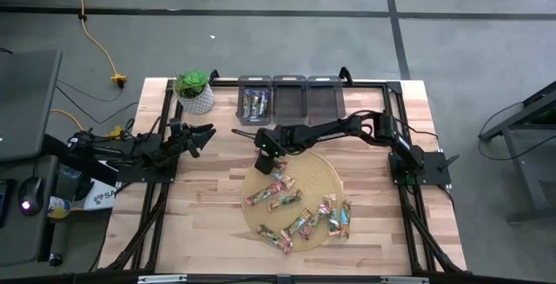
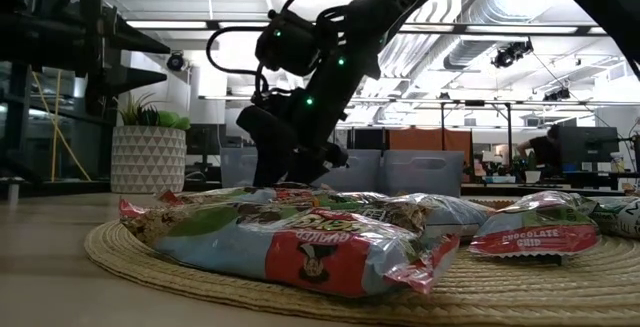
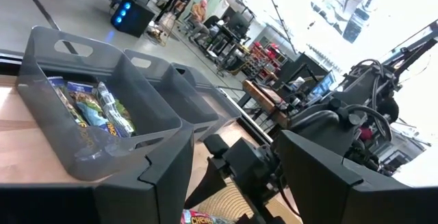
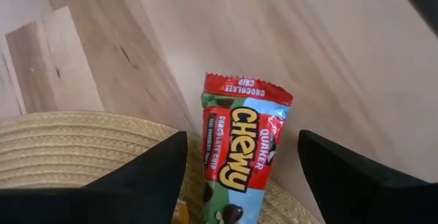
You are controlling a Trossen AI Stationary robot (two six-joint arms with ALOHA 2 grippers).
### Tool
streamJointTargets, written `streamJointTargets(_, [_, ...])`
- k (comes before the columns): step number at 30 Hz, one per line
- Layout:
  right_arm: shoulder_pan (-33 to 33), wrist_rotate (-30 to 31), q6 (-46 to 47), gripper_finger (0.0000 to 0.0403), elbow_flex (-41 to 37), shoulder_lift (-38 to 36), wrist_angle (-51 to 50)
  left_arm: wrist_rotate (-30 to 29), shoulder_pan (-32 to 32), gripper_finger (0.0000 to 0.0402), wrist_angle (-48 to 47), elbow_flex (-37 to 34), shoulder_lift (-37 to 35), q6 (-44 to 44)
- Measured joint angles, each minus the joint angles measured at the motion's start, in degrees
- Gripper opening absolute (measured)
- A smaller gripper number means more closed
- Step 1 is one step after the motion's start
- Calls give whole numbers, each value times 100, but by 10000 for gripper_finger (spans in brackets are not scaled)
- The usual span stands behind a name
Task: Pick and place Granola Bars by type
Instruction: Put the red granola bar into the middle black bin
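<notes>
Several granola bars in shiny wrappers lie scattered on a round woven mat; in the low view they fill the foreground. My right gripper is open, low over the mat's far left edge. Its fingers stand on either side of a red chocolate chip bar without touching it. That bar lies flat with one end past the mat's rim, over the wood. My left gripper waits open near the table's left edge. More bars lie in the left grey bin.
Three grey bins stand in a row at the far edge: the left one, the middle one and the right one. A potted plant stands at the far left. Bare wood lies left of the mat.
</notes>
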Motion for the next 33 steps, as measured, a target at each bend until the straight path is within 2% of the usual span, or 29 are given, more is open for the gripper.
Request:
streamJointTargets(17, [-2,120,-147,139,0,7,-140,-2,-2,211,-2,0,0,0])
streamJointTargets(26, [-4,88,75,99,-1,11,-128,-4,0,211,-2,0,0,0])
streamJointTargets(33, [0,-197,229,84,53,35,198,-4,-1,211,-2,0,0,0])
